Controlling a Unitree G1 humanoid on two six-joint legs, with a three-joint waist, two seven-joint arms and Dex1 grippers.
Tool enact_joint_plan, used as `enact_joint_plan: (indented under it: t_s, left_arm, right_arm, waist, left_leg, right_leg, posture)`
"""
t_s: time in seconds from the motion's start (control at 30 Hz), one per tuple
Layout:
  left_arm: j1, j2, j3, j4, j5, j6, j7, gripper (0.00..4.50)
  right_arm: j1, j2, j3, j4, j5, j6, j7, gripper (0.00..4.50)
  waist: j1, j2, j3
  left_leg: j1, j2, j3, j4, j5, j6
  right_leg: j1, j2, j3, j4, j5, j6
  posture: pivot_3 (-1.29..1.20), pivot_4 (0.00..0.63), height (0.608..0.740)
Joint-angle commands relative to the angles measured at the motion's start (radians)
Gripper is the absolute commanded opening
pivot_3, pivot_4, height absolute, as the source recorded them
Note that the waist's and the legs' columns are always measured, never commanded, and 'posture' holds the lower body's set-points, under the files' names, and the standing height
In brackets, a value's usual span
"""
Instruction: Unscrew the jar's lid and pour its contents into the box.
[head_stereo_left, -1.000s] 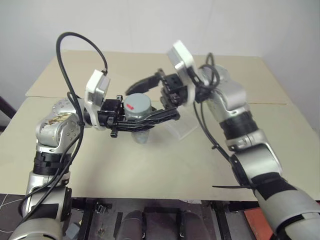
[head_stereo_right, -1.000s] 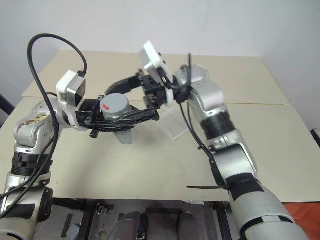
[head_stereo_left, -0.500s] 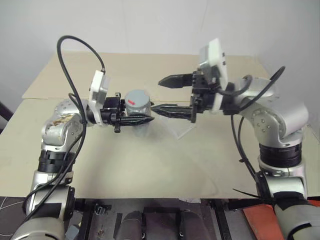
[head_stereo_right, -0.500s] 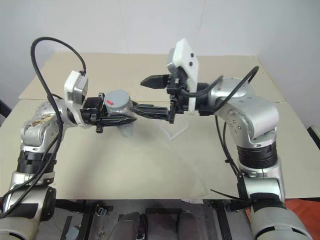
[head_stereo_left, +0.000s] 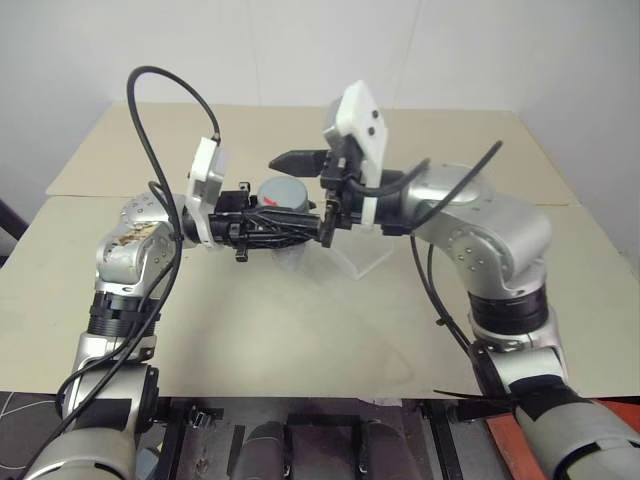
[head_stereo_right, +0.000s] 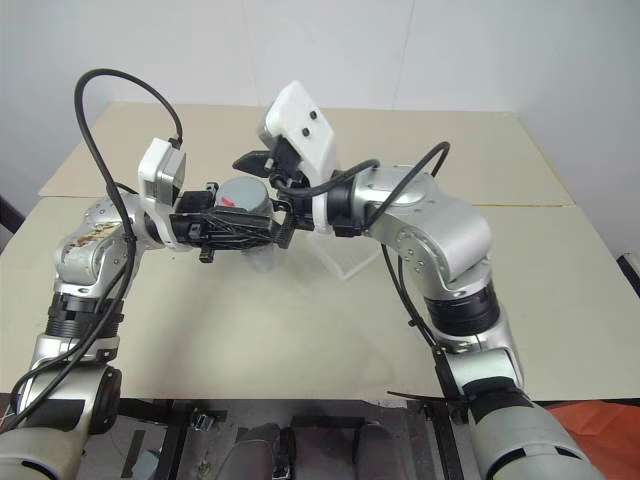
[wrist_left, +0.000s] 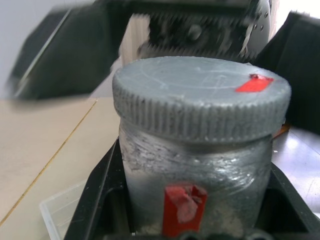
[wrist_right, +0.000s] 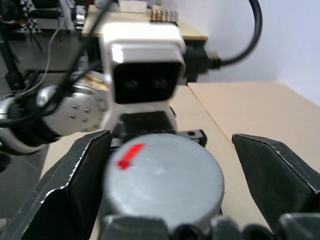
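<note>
The left gripper (head_stereo_left: 285, 226) is clenched on the jar (wrist_left: 195, 182), its two black fingers pinching the silvery body just under the cap and holding it upright above the table (head_stereo_left: 300, 330). From the left wrist view the jar sits deep between the fingers, red label facing the camera. The right gripper (wrist_right: 165, 185) is spread wide, one finger (wrist_right: 82, 172) at about 9 o'clock of the lid (wrist_right: 162, 175) and the other at about 3 o'clock, both clear of the ribbed edge, so nothing is gripped on that side yet.

In the head view the jar hangs near the centre, the right gripper arriving from 3 o'clock, the left arm from 9 o'clock. The clear box (head_stereo_left: 362, 255) lies on the table just at 4 o'clock of the jar, close by.

The jar looks small, rigid and light; its sides appear smooth, so it may spin in the left grip when torque is applied, and a firm squeeze low on the body seems wise. The lid is the better purchase: its knurled rim should resist slipping, and the right fingers ought to close across its full width, level with the ribs. The contents cannot be seen with the lid on; the box looks thin and easily nudged.
</note>
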Motion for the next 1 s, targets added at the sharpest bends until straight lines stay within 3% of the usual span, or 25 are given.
enact_joint_plan:
  t_s: [0.03, 0.3, 0.53, 1.0]
  left_arm:
    - [0.0, 0.013, 0.011, -0.061, -0.023, 0.008, -0.01, 1.99]
    - [0.024, 0.042, 0.029, -0.101, -0.037, 0.027, -0.011, 1.99]
    - [0.04, 0.054, 0.041, -0.118, -0.051, 0.03, -0.009, 1.99]
    - [0.018, 0.037, 0.044, -0.047, -0.014, -0.002, -0.004, 1.99]
  right_arm:
    - [-0.017, 0.006, -0.034, 0.03, -0.007, -0.042, -0.005, 4.46]
    - [-0.022, -0.068, -0.138, 0.102, 0.041, -0.048, 0.048, 4.46]
    - [0.008, -0.194, -0.131, 0.141, 0.028, -0.1, 0.106, 4.46]
    - [0.083, -0.3, -0.16, 0.047, 0.065, -0.086, 0.178, 4.46]
  waist:
    - [0.0, 0.0, 0.0]
    - [0.0, 0.0, 0.0]
    - [0.0, 0.0, 0.0]
    - [0.0, 0.0, 0.0]
  left_leg:
    - [0.0, 0.0, 0.0, 0.0, 0.0, 0.0]
    - [0.0, 0.0, 0.0, 0.0, 0.0, 0.0]
    - [0.0, 0.0, 0.0, 0.0, 0.0, 0.0]
    - [0.0, 0.0, 0.0, 0.0, 0.0, 0.001]
  right_leg:
    - [0.0, 0.0, 0.0, 0.0, 0.0, 0.0]
    - [0.0, 0.0, 0.0, 0.0, 0.0, 0.0]
    - [0.0, 0.0, 0.0, -0.001, 0.0, 0.0]
    - [0.0, 0.0, 0.001, -0.001, 0.0, 0.0]
  posture:
    - [0.0, 0.15, 0.74]
    - [0.0, 0.15, 0.74]
    - [0.0, 0.15, 0.74]
    - [0.0, 0.15, 0.74]
